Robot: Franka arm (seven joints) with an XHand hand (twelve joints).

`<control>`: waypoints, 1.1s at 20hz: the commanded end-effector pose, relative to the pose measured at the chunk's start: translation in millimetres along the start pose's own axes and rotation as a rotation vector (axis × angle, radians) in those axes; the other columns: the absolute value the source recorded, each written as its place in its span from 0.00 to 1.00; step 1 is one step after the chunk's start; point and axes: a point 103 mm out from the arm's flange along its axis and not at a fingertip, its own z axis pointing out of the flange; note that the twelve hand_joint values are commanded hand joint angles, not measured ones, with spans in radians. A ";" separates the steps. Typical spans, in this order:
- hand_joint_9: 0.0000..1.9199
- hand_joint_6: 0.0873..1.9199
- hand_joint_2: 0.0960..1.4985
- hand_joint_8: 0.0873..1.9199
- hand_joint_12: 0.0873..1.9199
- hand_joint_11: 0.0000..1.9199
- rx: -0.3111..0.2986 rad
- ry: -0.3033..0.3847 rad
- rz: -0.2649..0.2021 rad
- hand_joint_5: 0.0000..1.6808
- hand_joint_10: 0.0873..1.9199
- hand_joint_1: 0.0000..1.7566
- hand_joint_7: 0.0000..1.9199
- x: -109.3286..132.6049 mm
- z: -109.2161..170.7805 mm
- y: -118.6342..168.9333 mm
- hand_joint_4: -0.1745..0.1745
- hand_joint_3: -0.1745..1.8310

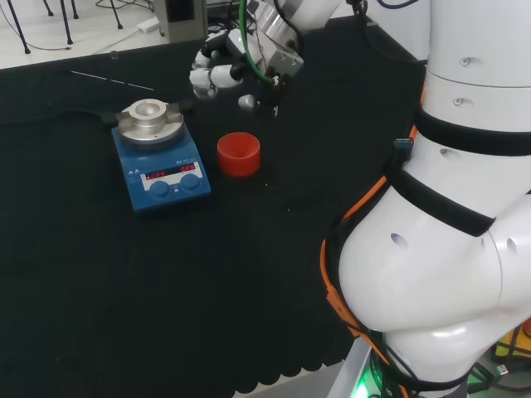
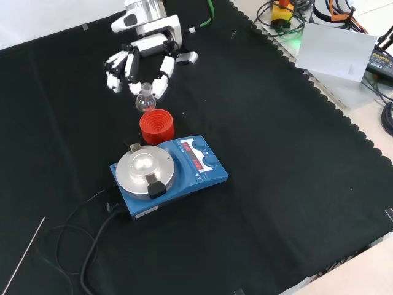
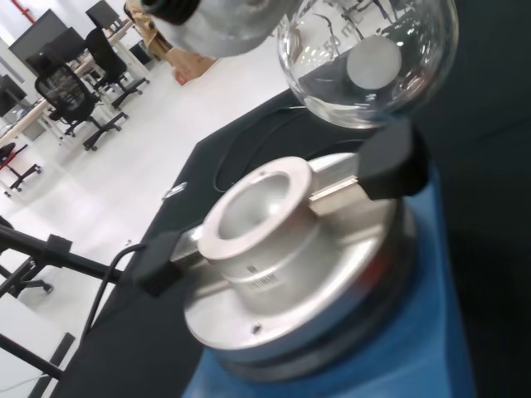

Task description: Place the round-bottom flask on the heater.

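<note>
Aloft, hand (image 2: 142, 56) pinches flask (image 2: 145, 98) above stand (image 2: 156, 126).

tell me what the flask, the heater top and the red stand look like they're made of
Round-bottom flask: clear glass by its look, see-through with bright reflections. Heater top: bare silvery metal, probably aluminium, matte with a soft sheen, on a glossy blue body. Red stand: opaque, ribbed, likely rubber or plastic; the look leaves that open. The hand fingers curl round the flask.
</note>
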 end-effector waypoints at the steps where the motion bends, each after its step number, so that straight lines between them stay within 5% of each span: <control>1: 0.30 0.37 0.64 0.25 0.67 0.08 0.052 0.004 -0.038 0.67 0.24 0.61 0.21 25.0 22.7 24.0 1.00 0.13; 22: 0.30 0.37 0.64 0.24 0.67 0.09 0.117 0.033 -0.111 0.68 0.24 0.61 0.21 67.6 63.8 48.1 1.00 0.14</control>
